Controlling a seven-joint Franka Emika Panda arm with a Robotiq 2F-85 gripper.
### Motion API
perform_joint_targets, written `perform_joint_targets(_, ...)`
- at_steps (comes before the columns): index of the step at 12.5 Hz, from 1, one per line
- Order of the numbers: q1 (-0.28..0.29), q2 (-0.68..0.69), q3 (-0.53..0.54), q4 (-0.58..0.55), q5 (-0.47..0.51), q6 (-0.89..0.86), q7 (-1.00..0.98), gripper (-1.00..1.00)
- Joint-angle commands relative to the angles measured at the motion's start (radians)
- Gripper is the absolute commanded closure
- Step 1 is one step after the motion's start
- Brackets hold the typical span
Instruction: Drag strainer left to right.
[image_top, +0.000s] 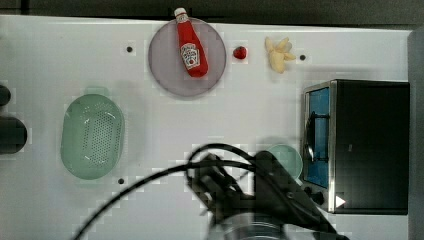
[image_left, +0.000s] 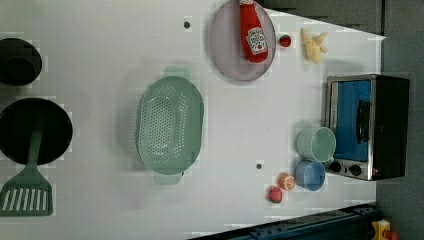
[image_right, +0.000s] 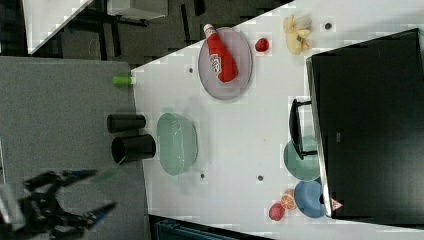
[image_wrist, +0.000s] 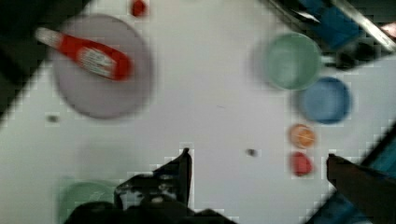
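Note:
The strainer (image_top: 92, 136) is a pale mint-green oval colander with a holed bottom and small tab handles. It rests upright on the white table toward the top view's left, and I also see it in the left view (image_left: 170, 125), the right view (image_right: 176, 143) and partly in the wrist view (image_wrist: 81, 198). My gripper (image_wrist: 259, 158) hangs high above the table, open, its dark fingers (image_wrist: 184, 163) wide apart with nothing between them. In the right view the gripper (image_right: 102, 189) appears at the lower left, well apart from the strainer. The arm (image_top: 240, 195) fills the top view's lower middle.
A grey plate (image_top: 165, 65) holds a ketchup bottle (image_top: 192, 47); a strawberry (image_top: 240, 52) and bananas (image_top: 278, 52) lie beside it. A toaster oven (image_top: 370, 145) stands at the top view's right, with a mint bowl (image_left: 315, 144), blue bowl (image_left: 310, 175) and small fruits nearby. A black container (image_left: 55, 130) and spatula (image_left: 27, 195) are there too.

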Motion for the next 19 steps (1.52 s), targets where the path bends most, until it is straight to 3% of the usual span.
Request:
perform_joint_targets(1, 0.044, 0.169, 0.131, -0.074, 0.013, 0.049, 0.145, -1.00)
perform_joint_targets(7, 0.049, 0.416, 0.455, -0.115, 0.012, 0.283, 0.776, -1.00)
perform_joint_targets(10, 0.053, 0.588, 0.557, -0.132, 0.004, 0.463, 1.065, -1.00)
perform_joint_targets(13, 0.060, 0.761, 0.580, -0.140, -0.011, 0.630, 1.224, -1.00)
perform_joint_targets(19, 0.076, 1.043, 0.529, -0.151, -0.047, 0.967, 1.238, -1.00)
